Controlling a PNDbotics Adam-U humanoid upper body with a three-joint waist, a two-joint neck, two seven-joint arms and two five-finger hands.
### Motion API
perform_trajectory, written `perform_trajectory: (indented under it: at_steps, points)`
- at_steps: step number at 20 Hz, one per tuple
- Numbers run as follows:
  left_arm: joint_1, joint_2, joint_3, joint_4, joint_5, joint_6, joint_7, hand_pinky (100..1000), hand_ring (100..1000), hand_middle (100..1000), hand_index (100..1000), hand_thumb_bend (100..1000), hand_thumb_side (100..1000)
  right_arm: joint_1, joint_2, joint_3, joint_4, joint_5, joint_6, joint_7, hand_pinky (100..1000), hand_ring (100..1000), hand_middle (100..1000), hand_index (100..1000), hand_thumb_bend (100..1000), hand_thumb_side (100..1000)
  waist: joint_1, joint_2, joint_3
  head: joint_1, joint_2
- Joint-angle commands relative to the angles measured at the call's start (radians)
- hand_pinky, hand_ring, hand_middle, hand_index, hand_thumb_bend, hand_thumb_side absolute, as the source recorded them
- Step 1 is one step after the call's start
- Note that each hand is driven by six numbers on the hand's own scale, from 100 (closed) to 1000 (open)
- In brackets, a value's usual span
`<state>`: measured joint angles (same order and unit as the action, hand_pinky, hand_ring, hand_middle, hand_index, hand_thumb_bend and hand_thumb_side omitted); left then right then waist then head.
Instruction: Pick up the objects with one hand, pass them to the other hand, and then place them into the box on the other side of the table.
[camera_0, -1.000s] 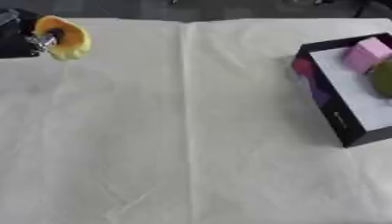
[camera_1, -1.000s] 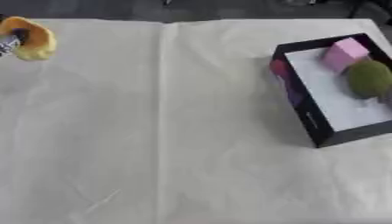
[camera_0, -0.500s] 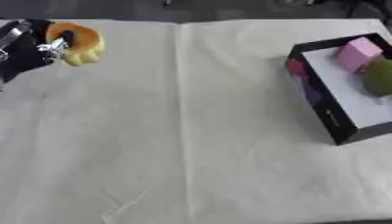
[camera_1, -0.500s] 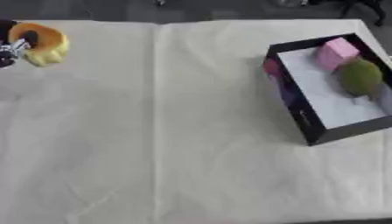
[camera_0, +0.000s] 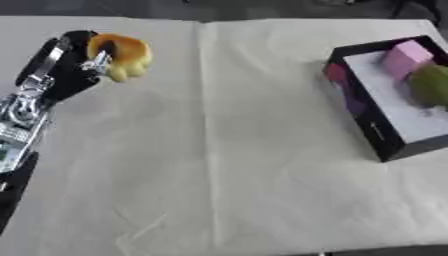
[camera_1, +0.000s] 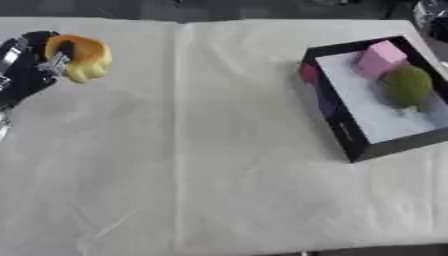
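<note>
One left hand at ten o'clock, fingers curled round a yellow-orange object (raised off the cloth). Black box at three o'clock held a pink block and green fruit.

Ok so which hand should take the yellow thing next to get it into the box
The right, probably. The left hand holds the yellow-orange object at the table's far left, while the black box sits at the far right, across the cloth. The right hand is only at the edge of view, so it must come in first.
</note>
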<state>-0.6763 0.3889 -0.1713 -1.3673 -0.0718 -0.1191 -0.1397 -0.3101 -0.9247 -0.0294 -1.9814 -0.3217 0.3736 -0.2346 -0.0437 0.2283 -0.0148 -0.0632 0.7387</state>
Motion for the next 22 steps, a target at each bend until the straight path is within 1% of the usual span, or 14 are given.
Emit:
perform_trajectory:
  at_steps: [1,2,4,8,12,13,14,19,22]
  points:
    - [-0.012,-0.009,-0.006,-0.023,-0.040,-0.040,0.031,756,750,580,407,100,484,-0.031,-0.042,0.018,-0.019,0.033,0.002,0.045,758,869,874,894,247,244,-0.014,-0.039,-0.002,-0.004,0.010]
    - [-0.011,-0.016,-0.009,-0.024,-0.051,-0.052,0.040,757,751,580,407,100,545,-0.041,-0.040,0.027,-0.019,0.043,0.004,0.059,758,869,876,894,190,267,-0.015,-0.040,-0.002,-0.005,0.012]
    - [-0.008,-0.034,-0.014,-0.013,-0.065,-0.064,0.048,758,751,579,407,100,537,-0.061,-0.033,0.045,-0.019,0.062,0.010,0.087,761,871,878,895,200,274,-0.017,-0.041,-0.003,-0.007,0.015]
    - [-0.003,-0.064,-0.017,0.019,-0.061,-0.066,0.058,759,751,578,407,100,530,-0.096,-0.016,0.074,-0.019,0.095,0.026,0.133,763,872,879,895,209,281,-0.021,-0.041,-0.007,-0.011,0.017]
    - [-0.003,-0.088,-0.024,0.033,-0.064,-0.082,0.070,757,749,577,408,100,547,-0.136,0.000,0.105,-0.019,0.127,0.044,0.175,767,874,881,896,221,286,-0.022,-0.042,-0.007,-0.019,0.022]
    - [-0.003,-0.093,-0.028,0.032,-0.066,-0.090,0.072,757,749,577,408,100,500,-0.146,0.005,0.113,-0.019,0.134,0.049,0.186,768,874,881,896,262,272,-0.023,-0.042,-0.006,-0.021,0.023]
    - [-0.004,-0.098,-0.031,0.031,-0.068,-0.097,0.073,757,749,577,408,100,554,-0.154,0.009,0.119,-0.019,0.142,0.054,0.195,768,874,881,896,223,286,-0.023,-0.042,-0.007,-0.022,0.024]
    - [-0.011,-0.121,-0.049,0.022,-0.086,-0.136,0.073,759,749,579,409,100,592,-0.192,0.028,0.151,-0.019,0.172,0.074,0.238,773,875,882,896,228,296,-0.027,-0.044,-0.004,-0.031,0.028]
    - [-0.015,-0.135,-0.059,0.020,-0.108,-0.160,0.071,759,749,579,410,100,600,-0.215,0.037,0.170,-0.019,0.187,0.079,0.264,775,875,882,896,232,298,-0.029,-0.045,-0.002,-0.036,0.031]
